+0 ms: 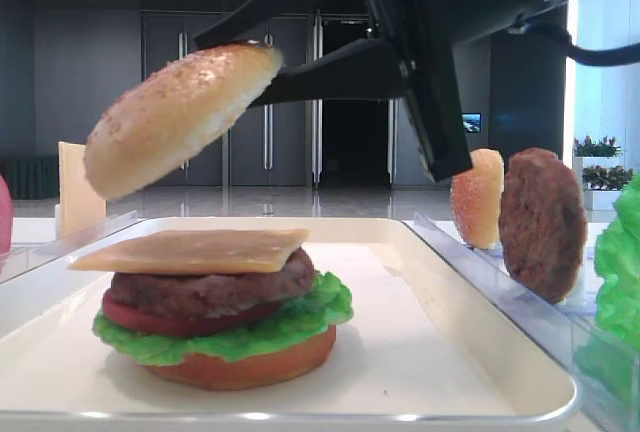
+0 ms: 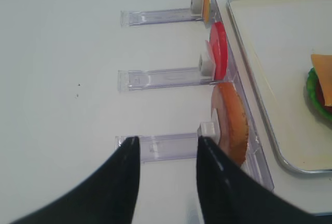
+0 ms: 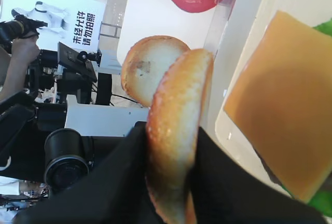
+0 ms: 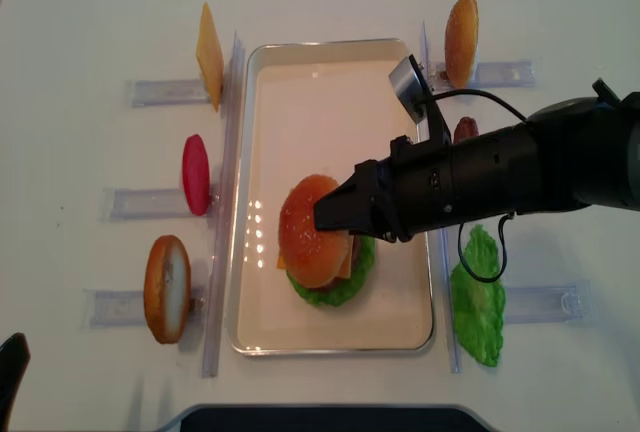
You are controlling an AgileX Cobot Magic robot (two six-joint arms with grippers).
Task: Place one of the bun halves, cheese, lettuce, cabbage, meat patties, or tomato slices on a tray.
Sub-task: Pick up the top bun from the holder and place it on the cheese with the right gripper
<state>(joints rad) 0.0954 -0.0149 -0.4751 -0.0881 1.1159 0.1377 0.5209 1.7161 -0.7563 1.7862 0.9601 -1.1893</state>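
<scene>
The bun top [image 1: 180,117] is pinched at its rim by the right gripper [image 3: 171,182], jaws closed on its edge. It is held tilted, raised side toward the gripper, above the stack and not touching it.

On the tray [image 1: 480,332] a stack is built: bottom bun [image 1: 240,367], lettuce [image 1: 300,327], tomato [image 1: 150,317], patty [image 1: 210,287], cheese [image 1: 190,250] on top. From overhead the bun top is seen roughly over the stack, shifted a little toward the left arm's side.

The left gripper [image 2: 167,149] is parked outside the tray by the left rack [image 2: 155,146], fingers parted, nothing held. A spare bun [image 2: 231,123] and a tomato slice [image 2: 218,50] are stood in that rack.

Judged step: capping the stack with the bun top. To do it well:
- The bun top should be centred over the cheese before descent; the small offset should be corrected first.
- The tilt should be levelled, so the flat face lands flat and not edge first.
- A slow descent is needed; the cheese looks loose and could be pushed sideways.
- Release should come only once the bun is resting on the cheese.
- The fingers should be withdrawn sideways and up, away from the stack, so the cap is not dragged off.

Risk: with a grip on the rim only, the bun may pivot on release.
</scene>
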